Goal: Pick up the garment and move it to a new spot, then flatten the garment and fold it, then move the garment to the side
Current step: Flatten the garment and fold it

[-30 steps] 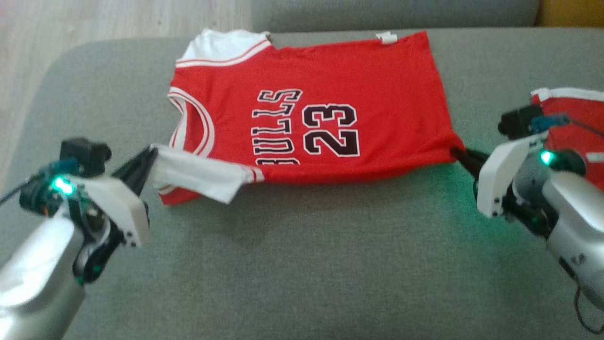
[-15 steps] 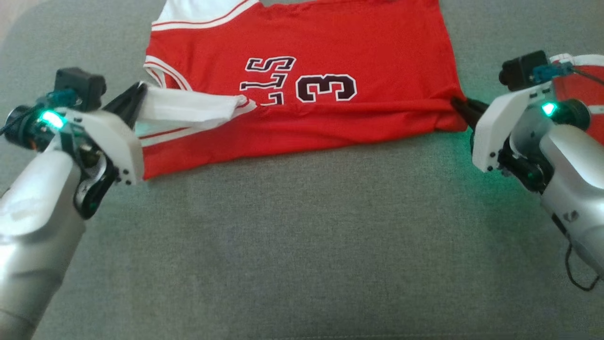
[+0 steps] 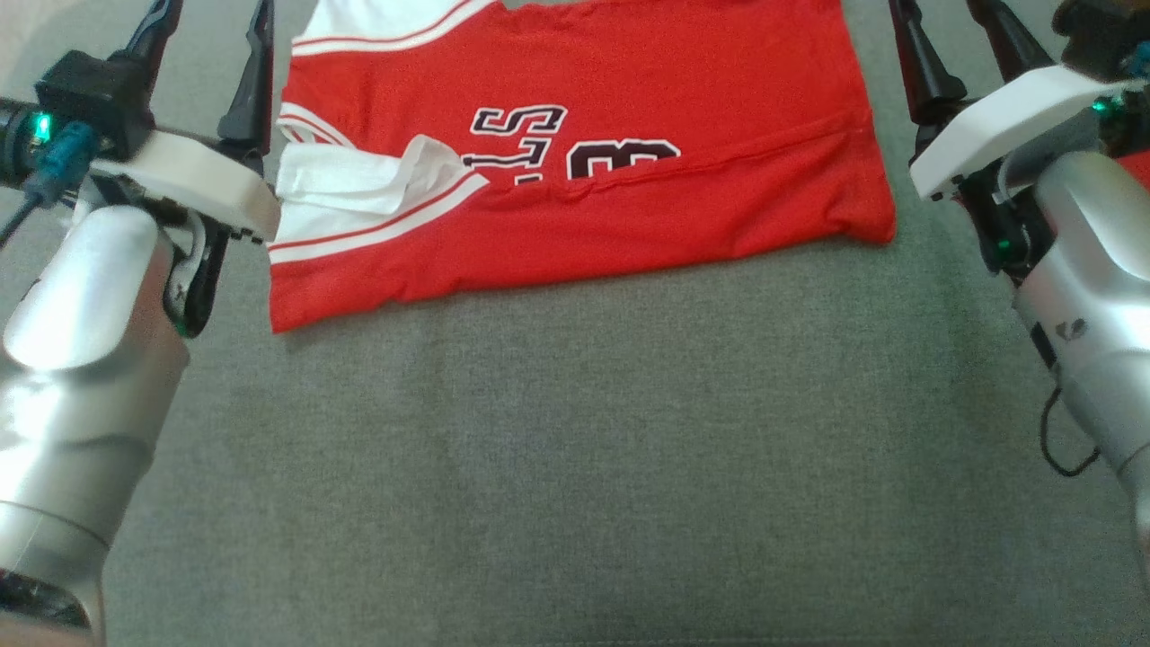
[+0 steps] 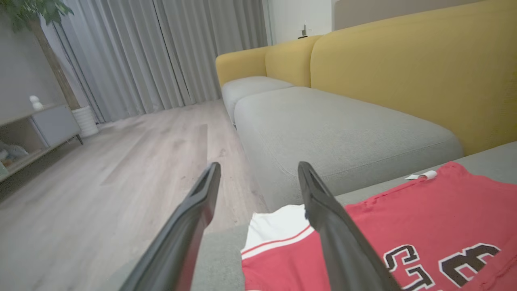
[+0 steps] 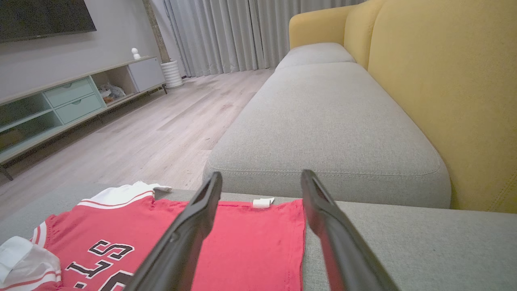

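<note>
On the grey sofa cushion (image 3: 575, 467), the red basketball jersey (image 3: 683, 81) has dropped free since a second ago, its near edge folded over. Your left gripper (image 3: 211, 27) and right gripper (image 3: 943, 27) flank it, jaws wide, holding nothing.

**Desk:** Where are you finding room to pass?

**Operator:** I am seeing bare grey cushion (image 3: 575, 467) stretching in front of the jersey (image 3: 584, 189), open between both arms.

**Desk:** What is standing in the way?

**Operator:** The jersey is lying between my left gripper (image 3: 213, 36) and right gripper (image 3: 952, 36), both spread wide just beside its ends. The yellow backrest (image 5: 444, 101) is walling off the far seat (image 5: 323, 121).
</note>
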Controlling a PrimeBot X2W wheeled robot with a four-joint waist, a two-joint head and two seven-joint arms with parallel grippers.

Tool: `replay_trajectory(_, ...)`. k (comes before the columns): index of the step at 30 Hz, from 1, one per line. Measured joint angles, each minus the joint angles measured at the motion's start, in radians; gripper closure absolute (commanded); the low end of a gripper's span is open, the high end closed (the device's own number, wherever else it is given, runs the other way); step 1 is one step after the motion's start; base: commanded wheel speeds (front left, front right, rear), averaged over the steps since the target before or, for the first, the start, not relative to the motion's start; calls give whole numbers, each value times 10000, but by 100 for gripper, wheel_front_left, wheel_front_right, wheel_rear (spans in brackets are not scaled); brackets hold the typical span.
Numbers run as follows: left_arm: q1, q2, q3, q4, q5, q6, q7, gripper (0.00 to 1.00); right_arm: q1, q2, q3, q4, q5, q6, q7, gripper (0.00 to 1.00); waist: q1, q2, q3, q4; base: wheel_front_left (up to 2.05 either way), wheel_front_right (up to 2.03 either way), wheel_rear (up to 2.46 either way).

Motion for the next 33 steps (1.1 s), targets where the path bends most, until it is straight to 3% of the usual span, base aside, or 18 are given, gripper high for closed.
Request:
replay_trajectory(4, 312, 2, 311, -798, 708, 558, -119, 0, 345, 209, -1193, -497, -679, 0, -86, 0, -1, 0, -332, 15, 0, 0, 0)
replay_trajectory(8, 1565, -155, 1016, -2322, 1185, 1124, -165, 0, 1361, 393, -3591, -2056, -2477, 0, -102, 0, -1, 0, -668, 49, 0, 0, 0)
replay_trajectory(11, 3014, -341, 1588, -3302, 1478, 1519, -165, 0, 2984, 1202, -5290, -3306, -3994, 0, -102, 0, -3, 0, -979, 74, 0, 0, 0)
replay_trajectory(14, 4402, -571, 1962, -3948, 1643, 1674, -165, 0, 4809, 2270, -6358, -4493, -5306, 0, -102, 0, -3, 1, -1252, 95, 0, 0, 0)
replay_trajectory(17, 5564, -748, 2265, -4487, 1998, 1797, -163, 0, 6219, 2771, -6857, -5392, -5967, 0, -102, 0, -3, 1, -1457, 114, 0, 0, 0)
replay_trajectory(20, 6406, -995, 2694, -4926, 2119, 1950, -163, 0, 7173, 2803, -7244, -6080, -6055, 0, -102, 0, -3, 0, -1632, 158, 0, 0, 0)
replay_trajectory(24, 7346, -1409, 3191, -5342, 2460, 2000, -163, 0, 8185, 2849, -6982, -6659, -5810, 2, -102, 0, -2, 1, -1755, 193, 0, 0, 0)
replay_trajectory(28, 8004, -1764, 3544, -5348, 2661, 1822, -163, 0, 8800, 2928, -6970, -6796, -5563, 0, -102, 0, -2, 1, -1726, 183, 0, 0, 0)
replay_trajectory(33, 7911, -1814, 3847, -5120, 3024, 1375, -163, 0, 8800, 2930, -6869, -7024, -5478, 2, -102, 0, -1, 1, -1595, 93, 0, 0, 0)
